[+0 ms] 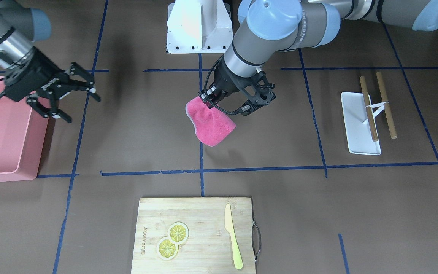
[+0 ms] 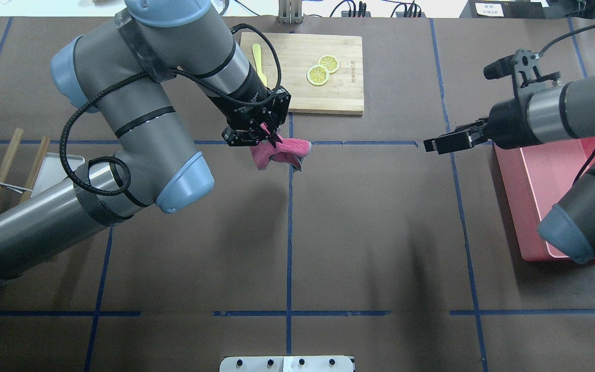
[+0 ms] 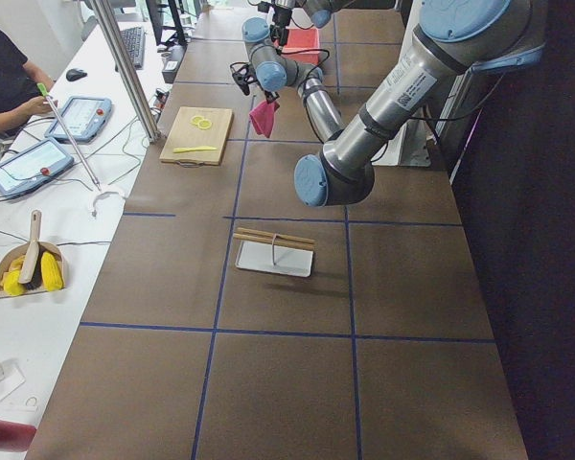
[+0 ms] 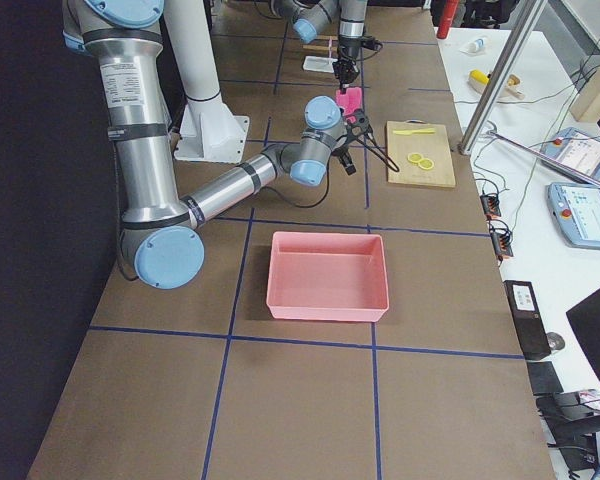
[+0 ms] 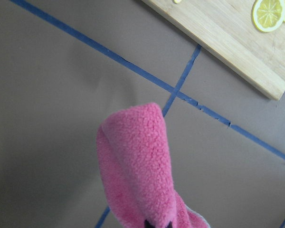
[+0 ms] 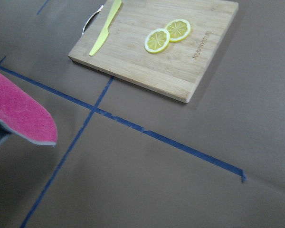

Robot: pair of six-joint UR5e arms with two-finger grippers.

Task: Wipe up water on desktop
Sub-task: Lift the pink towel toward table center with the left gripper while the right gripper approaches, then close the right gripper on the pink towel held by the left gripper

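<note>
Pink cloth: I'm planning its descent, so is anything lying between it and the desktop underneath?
Nothing visible. The pink cloth hangs from the left gripper over bare desktop; the cutting board lies apart, farther from the robot.

I count one cloth (image 1: 213, 125), one bin (image 1: 2, 129), one board (image 1: 200, 213), two lemon slices (image 1: 178, 232), one knife (image 1: 232, 241), one tray (image 1: 356, 125) and two sticks (image 1: 386, 104).

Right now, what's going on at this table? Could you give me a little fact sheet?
left fingers: shut on the pink cloth, which hangs over the desktop
right fingers: open, empty, beside the pink bin
water: none that I can make out
cutting board: two lemon slices and a yellow knife on it
white tray: two wooden sticks over it
</note>
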